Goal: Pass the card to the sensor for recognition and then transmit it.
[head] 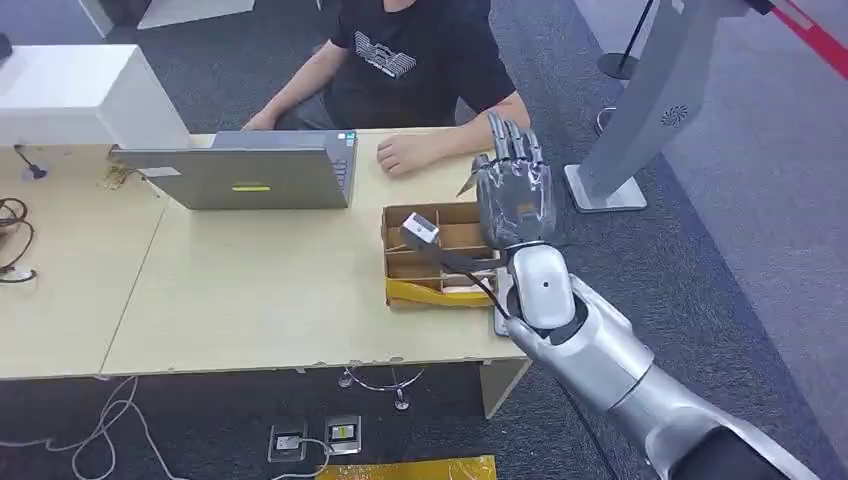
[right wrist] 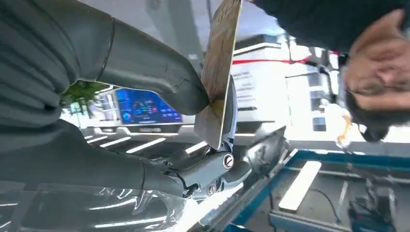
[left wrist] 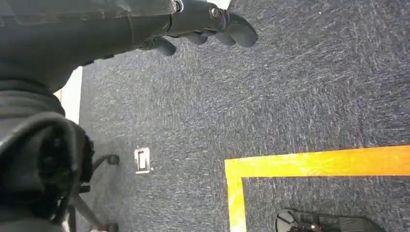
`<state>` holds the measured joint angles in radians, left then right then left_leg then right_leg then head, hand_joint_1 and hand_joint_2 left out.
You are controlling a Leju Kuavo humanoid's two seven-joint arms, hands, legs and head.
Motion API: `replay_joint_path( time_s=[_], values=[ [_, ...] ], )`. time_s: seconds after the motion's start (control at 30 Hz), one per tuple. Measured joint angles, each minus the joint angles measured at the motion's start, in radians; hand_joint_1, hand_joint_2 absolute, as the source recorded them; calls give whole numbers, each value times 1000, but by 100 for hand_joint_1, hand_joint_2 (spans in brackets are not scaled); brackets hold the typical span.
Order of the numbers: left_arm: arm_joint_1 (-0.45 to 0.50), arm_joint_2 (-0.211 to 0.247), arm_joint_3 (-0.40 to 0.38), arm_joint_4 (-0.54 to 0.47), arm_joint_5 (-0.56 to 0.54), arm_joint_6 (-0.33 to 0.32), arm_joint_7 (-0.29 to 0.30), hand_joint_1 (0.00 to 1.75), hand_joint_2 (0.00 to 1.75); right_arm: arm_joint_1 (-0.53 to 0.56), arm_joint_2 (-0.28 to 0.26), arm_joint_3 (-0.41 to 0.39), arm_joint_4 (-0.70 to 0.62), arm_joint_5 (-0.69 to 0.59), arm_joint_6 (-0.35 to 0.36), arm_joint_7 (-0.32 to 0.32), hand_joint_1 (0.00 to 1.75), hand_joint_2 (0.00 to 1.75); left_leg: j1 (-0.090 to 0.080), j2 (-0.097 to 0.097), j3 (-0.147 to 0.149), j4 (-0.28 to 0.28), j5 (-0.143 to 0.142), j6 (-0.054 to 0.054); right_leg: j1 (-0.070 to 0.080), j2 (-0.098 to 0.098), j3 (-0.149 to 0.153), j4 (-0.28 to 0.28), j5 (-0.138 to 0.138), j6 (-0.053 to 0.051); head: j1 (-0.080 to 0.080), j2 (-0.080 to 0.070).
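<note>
1. The right robot hand (head: 513, 190) is raised above the far right corner of the desk (head: 250, 290), just beyond the cardboard box (head: 440, 262); its fingers point up and away from the robot.
2. In the right wrist view the card (right wrist: 220, 77) is seen pinched between the thick thumb (right wrist: 159, 72) and a darker finger of the right robot hand (right wrist: 193, 130); the card is held on edge, above the hand.
3. The robot's right wrist camera on its dark bracket is over the box, just beside the raised hand.
4. A person in a black shirt (head: 420, 60) is seated behind the desk, beyond the box; one hand (head: 405, 152) is laid on the desk, near the laptop (head: 240, 170).
5. The left robot hand (left wrist: 203, 26) hangs over the grey carpet (left wrist: 290, 96); its fingers are open and nothing is held in it.
</note>
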<state>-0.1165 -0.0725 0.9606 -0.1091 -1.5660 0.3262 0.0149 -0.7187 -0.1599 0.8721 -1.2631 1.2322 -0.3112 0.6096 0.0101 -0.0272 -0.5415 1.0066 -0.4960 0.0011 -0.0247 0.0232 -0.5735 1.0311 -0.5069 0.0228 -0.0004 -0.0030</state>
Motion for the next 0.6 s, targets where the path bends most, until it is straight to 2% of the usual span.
replay_joint_path(
  time_s=[0.17, 0.6],
  values=[
    [0, -1, 0, 0, 3, -2, 6, 0, 0, 7, 15, 0, 0, -18, -44, -15, 175, 175, 0, 0, 0, 0, 0, 0, 0, 0, 0, 0, 0, 0, 0, 0],
    [0, -1, 1, 0, 4, -13, 30, 0, 0, 10, 29, 0, 5, -30, -44, -25, 175, 175, 0, 0, -1, 0, 0, 0, 0, 0, -1, 0, 0, 0, 0, 0]
  ],
)
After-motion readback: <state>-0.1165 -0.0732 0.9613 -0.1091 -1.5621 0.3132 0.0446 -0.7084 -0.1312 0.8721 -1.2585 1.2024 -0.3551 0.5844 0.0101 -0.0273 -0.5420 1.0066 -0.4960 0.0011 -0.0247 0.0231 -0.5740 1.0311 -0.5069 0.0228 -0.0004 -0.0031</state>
